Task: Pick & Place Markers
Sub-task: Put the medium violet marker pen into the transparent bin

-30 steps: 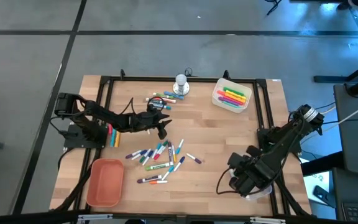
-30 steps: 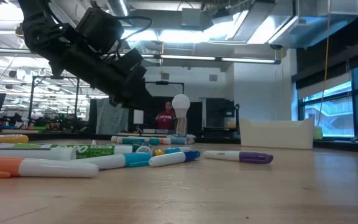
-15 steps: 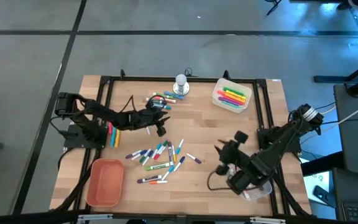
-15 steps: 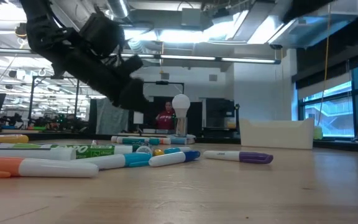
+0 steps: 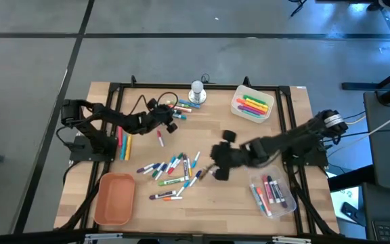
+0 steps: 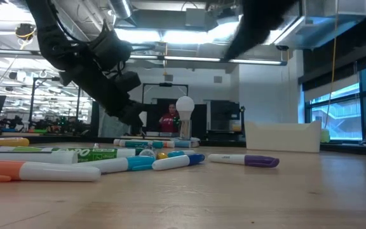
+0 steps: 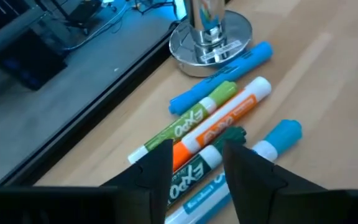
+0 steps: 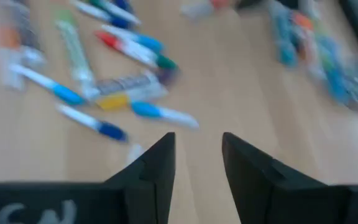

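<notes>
Under left gripper (image 7: 194,163): orange marker (image 7: 222,124), nothing held, fingers parted; moved back toward knob (image 5: 197,91).
Right gripper (image 5: 217,169): parted, empty, swung in beside markers (image 5: 171,171).

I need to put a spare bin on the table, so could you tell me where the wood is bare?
Bare wood lies between the white tray of markers and the clear bin, and in front of the central marker pile. It is crowded around the silver knob and that pile.
</notes>
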Motion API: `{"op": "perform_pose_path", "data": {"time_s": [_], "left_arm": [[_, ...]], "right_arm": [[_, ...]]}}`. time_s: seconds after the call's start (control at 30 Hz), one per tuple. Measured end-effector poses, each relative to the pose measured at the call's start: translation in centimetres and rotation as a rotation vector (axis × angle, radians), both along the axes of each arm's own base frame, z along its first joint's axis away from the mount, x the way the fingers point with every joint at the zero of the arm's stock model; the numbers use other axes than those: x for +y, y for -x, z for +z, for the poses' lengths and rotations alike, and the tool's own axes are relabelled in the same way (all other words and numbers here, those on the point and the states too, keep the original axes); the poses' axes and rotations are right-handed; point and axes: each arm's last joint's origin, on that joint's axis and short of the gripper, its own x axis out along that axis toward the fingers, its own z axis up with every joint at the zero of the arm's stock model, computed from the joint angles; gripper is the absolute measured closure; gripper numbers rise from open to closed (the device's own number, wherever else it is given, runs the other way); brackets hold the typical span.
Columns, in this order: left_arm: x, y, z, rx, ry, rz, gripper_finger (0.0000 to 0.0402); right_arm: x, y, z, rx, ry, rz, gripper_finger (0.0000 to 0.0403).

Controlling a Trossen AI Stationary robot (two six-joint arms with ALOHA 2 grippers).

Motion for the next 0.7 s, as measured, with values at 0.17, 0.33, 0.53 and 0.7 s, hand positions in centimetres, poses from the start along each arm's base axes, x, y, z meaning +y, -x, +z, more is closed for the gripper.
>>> {"op": "perform_pose_path", "data": {"time_s": [0.17, 0.33, 0.53, 0.7], "left_arm": [[-0.4, -0.2, 0.0, 0.009, 0.003, -0.034, 0.0243], [-3.2, -0.2, 0.5, 0.107, 0.044, -0.246, 0.0253], [-5.9, 0.2, 2.3, 0.098, 0.005, -0.316, 0.0274], [-6.7, -0.4, 4.2, -0.098, 0.011, -0.36, 0.0282]], "right_arm": [[-1.8, -1.9, 1.3, -0.144, 0.014, 0.108, 0.0272], [-3.6, -2.6, 0.5, -0.235, 0.031, 0.071, 0.0272], [-4.7, -2.1, -3.5, -0.371, -0.086, 0.104, 0.0272], [-5.5, -1.9, -4.2, -0.382, -0.17, 0.028, 0.0272]]}}
